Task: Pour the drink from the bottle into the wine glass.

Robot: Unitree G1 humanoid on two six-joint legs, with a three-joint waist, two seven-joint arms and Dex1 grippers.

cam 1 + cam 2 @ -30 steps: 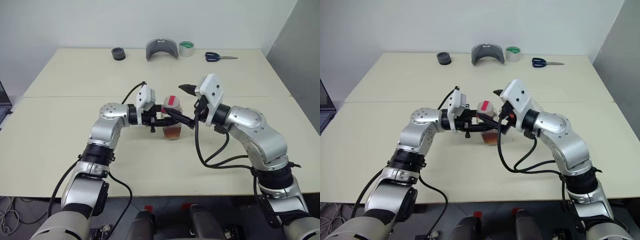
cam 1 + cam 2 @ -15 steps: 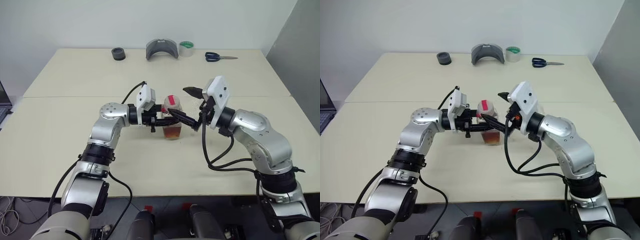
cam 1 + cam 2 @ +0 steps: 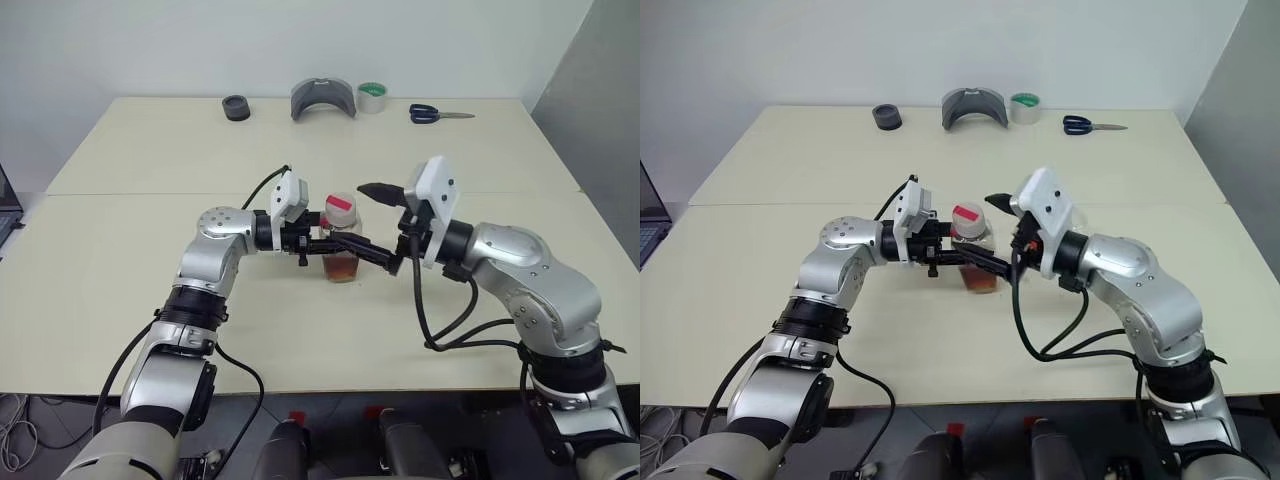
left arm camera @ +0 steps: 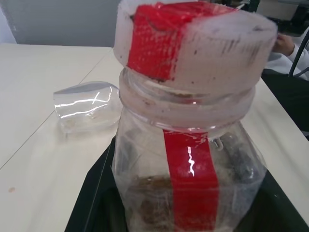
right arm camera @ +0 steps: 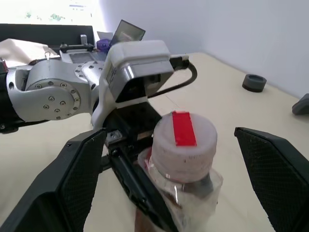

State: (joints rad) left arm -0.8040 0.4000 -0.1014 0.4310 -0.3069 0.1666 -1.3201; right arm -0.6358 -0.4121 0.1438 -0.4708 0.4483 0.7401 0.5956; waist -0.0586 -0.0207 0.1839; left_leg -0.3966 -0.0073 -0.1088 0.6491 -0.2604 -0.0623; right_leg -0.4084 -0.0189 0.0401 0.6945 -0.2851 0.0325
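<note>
I get even, bright overhead light on the pale desk [image 3: 150,250], with only soft, faint shadows under the arms. Between my left jaws the bottle [image 4: 188,145] fills the wrist view sharply, a white glare streak running down its red label strip. The wine glass [image 4: 87,106] beyond them looks soft, with bright reflections. Behind my right jaws, a window blows out white.

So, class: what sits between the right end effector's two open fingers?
In the right wrist view, the bottle's white cap with its red strip stands between the right end effector's open fingers, untouched. The left end effector grips the bottle below it.
</note>
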